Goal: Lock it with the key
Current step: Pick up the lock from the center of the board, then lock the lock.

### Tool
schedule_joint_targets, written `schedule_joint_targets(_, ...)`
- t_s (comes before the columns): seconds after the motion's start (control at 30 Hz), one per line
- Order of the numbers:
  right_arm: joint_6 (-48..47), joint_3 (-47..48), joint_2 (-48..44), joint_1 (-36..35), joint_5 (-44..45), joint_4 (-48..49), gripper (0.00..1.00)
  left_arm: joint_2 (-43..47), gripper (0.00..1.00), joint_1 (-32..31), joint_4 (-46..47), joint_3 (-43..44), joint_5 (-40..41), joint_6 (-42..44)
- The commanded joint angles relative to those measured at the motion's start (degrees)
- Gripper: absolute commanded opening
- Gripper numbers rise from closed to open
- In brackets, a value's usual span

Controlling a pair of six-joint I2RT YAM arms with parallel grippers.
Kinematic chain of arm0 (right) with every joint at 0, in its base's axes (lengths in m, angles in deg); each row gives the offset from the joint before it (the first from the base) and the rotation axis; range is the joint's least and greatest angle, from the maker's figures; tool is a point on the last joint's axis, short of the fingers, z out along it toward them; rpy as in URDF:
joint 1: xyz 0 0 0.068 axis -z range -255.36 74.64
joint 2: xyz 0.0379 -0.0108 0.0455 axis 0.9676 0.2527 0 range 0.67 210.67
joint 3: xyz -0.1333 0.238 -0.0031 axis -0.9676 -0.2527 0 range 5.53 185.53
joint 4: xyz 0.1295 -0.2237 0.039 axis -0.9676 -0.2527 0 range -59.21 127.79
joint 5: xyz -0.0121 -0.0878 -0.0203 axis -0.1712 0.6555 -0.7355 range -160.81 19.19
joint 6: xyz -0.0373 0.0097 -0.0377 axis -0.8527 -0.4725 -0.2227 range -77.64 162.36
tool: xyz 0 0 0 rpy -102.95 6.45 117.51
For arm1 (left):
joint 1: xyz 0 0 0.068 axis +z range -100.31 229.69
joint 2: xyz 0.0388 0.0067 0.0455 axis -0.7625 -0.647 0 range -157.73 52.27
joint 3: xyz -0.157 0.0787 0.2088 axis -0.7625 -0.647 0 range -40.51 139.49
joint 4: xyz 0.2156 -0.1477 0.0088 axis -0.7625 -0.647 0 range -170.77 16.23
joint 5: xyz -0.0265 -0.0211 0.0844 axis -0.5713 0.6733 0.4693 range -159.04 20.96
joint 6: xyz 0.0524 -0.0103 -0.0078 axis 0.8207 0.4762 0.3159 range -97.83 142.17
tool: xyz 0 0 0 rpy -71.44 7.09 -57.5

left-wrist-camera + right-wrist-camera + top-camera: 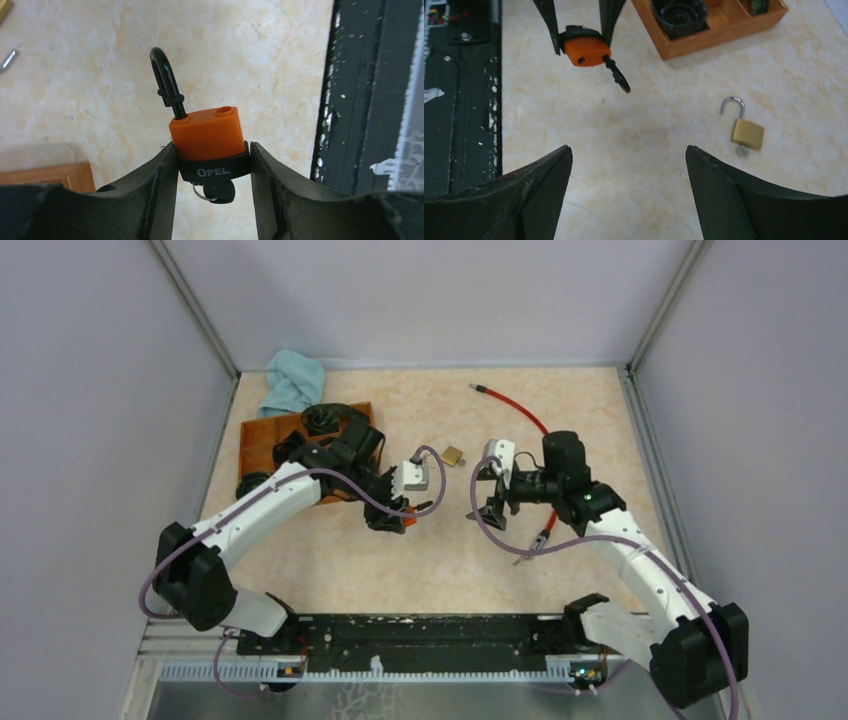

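My left gripper (212,152) is shut on an orange padlock (207,132) with a black base marked OPEL, held above the table. Its black shackle (165,82) stands open, out of the second hole. A black-headed key (220,191) with a small ring sits in the lock's underside. In the top view the padlock (404,519) is at the left gripper's tip. My right gripper (629,150) is open and empty, facing the padlock (585,50) from the right with a gap between them. The right gripper (487,502) shows in the top view.
A small brass padlock (748,132) with open shackle and a key lies on the table (430,550); it also shows in the top view (453,455). A wooden tray (262,440) with black parts stands back left, a blue cloth (295,380) behind it. A red cable (512,405) lies back right.
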Motion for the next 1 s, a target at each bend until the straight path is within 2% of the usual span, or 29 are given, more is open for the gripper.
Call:
schedule_joint_targets(0.0,0.51,5.64,3.79,-1.72,-13.38,4.89,0.82,-1.16,0.00,-0.10,-5.31,6.09,-10.34,2.32)
schedule_joint_targets(0.17,2.69,6.99,8.61,-3.73,-15.16,7.94,0.73,-0.81,0.00,-0.09,-4.53,8.62,-13.30,1.60)
schedule_joint_targets(0.4,7.73,5.55,11.05,-6.13,-15.62,14.61,0.55,1.95,0.00,-0.18,-0.76,6.29,-15.16,-0.26)
schedule_joint_targets(0.67,6.42,6.35,13.68,-9.45,-13.84,14.12,0.45,3.57,0.00,-0.18,-0.07,5.44,-15.88,-0.76)
schedule_joint_targets(0.87,6.30,6.70,14.16,-10.23,-13.72,14.12,0.32,4.59,0.00,-0.18,0.39,3.82,-15.46,-0.96)
schedule_joint_targets(0.97,6.90,6.59,14.22,-10.41,-13.60,14.79,0.31,4.75,0.00,-0.18,0.45,3.24,-15.05,-0.93)
